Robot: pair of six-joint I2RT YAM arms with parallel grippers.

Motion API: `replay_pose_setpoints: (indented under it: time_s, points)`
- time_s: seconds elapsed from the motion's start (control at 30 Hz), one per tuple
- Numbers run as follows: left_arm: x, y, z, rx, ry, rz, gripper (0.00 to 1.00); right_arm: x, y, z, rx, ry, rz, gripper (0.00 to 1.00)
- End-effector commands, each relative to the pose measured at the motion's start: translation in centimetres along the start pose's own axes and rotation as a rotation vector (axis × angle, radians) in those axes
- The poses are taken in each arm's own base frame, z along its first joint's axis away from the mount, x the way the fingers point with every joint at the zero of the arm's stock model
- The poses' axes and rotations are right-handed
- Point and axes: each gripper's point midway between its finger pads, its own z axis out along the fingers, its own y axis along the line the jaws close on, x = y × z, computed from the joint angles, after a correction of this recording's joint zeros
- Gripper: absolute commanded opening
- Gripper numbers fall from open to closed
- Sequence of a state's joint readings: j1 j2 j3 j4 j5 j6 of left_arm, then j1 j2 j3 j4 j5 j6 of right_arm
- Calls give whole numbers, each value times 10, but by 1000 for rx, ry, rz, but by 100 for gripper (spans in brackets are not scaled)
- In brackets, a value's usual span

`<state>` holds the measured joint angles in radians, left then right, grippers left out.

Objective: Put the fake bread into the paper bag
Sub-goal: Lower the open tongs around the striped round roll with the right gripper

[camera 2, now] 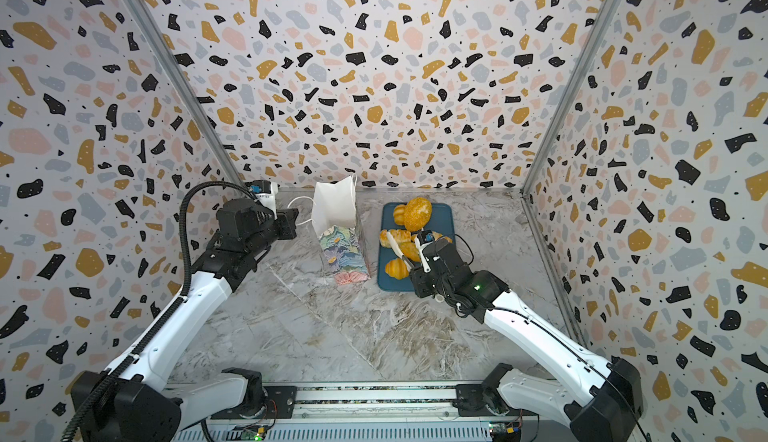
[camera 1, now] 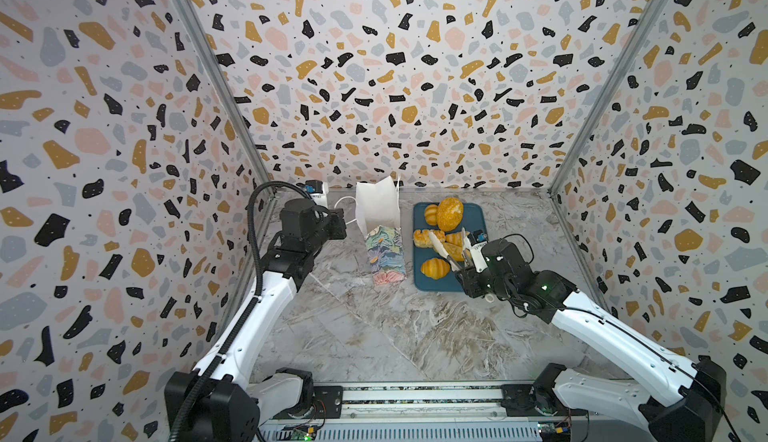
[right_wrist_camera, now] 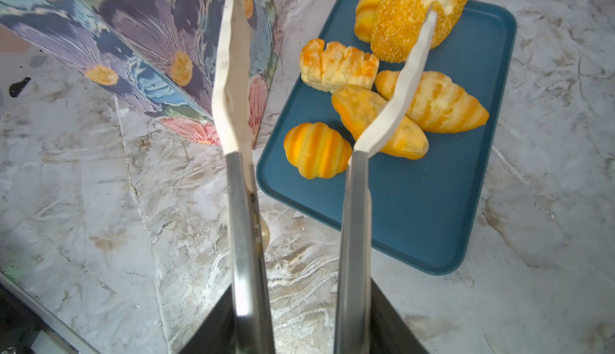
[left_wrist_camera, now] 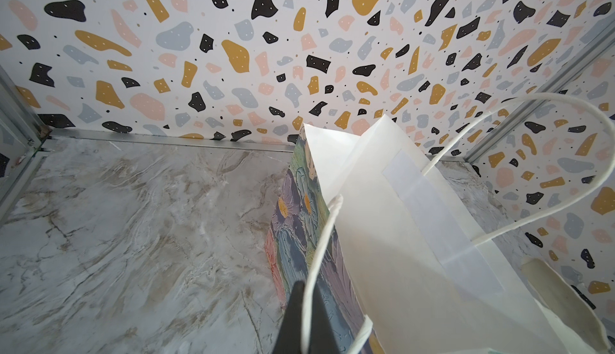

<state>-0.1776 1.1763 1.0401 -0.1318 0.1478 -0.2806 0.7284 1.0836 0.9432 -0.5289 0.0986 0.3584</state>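
Picking up the next piece looks like the step in hand: the right gripper [camera 1: 465,269] is clamped on a pair of tongs [right_wrist_camera: 244,236], whose white tips stand apart above the dark-blue tray [right_wrist_camera: 432,209], over the oblong loaf [right_wrist_camera: 352,109]. Next, the tips should drop around a piece, squeeze it, then carry it to the paper bag [camera 1: 380,215], which stands just beside the tray. The left gripper [camera 1: 337,223] is closed, seemingly on the bag's cord handle [left_wrist_camera: 319,252], steadying the mouth. Six pieces of fake bread [camera 1: 449,213] lie on the tray; the bag's white inside hides its bottom, so I cannot tell its contents
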Motion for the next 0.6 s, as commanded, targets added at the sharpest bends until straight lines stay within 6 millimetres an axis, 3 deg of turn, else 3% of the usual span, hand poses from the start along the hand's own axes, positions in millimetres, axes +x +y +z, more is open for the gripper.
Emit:
replay_pose_setpoints:
  time_s: [0.0, 0.57]
  points:
    - [-12, -3, -3, 9, -35, -1, 0, -6, -1, -5, 1, -34, 23, 51]
    - [-13, -3, -4, 8, -36, 2, 0, 27, 1, 19, -31, 44, 87, 51]
